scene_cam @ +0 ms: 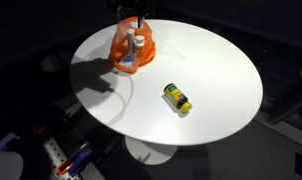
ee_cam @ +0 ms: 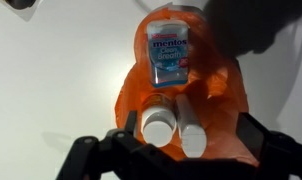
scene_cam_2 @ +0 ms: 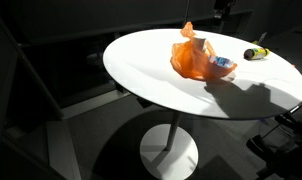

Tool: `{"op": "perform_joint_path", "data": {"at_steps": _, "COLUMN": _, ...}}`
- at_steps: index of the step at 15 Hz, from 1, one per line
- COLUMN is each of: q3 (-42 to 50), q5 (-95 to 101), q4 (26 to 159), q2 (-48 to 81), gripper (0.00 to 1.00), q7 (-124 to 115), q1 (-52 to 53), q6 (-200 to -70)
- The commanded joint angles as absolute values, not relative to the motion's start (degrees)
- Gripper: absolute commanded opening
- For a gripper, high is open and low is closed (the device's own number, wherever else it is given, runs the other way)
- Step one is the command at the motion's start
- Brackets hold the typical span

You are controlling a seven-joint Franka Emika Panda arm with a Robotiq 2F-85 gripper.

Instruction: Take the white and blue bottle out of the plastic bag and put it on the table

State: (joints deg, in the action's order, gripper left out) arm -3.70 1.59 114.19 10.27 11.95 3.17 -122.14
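At the top centre of the wrist view, the bottle (ee_cam: 171, 50) lies inside the bag (ee_cam: 229, 100), beyond two white caps (ee_cam: 158, 122). Along the bottom edge the gripper (ee_cam: 176, 152) is spread wide and holds nothing. Closing carelessly could catch bag film or a cap instead and lift the whole bag off the table (ee_cam: 51, 80).

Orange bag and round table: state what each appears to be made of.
Orange bag: thin plastic film, slightly glossy; it lies in crumpled soft folds. Round table: smooth white top, matte-looking, perhaps laminate or painted board; even surface without visible grain, so material stays uncertain.
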Motion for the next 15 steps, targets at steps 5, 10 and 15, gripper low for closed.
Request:
{"op": "perform_joint_path", "data": {"at_steps": 5, "q3": -4.8, "q5": 1.8, "q4": 108.5, "q2": 17.4, "gripper": 1.0, "q7": 15.2, "q1": 3.1, "q6": -121.7}}
{"op": "perform_joint_path", "data": {"at_steps": 10, "q3": -5.5, "q5": 2.4, "q4": 107.4, "q2": 18.8, "gripper": 1.0, "q7": 14.7, "q1": 3.8, "q6": -121.7}}
{"op": "perform_joint_path", "data": {"at_steps": 15, "q3": -5.5, "q5": 3.6, "q4": 107.3, "q2": 19.2, "gripper": 0.82, "q7": 14.2, "q1": 4.6, "q6": -122.9}}
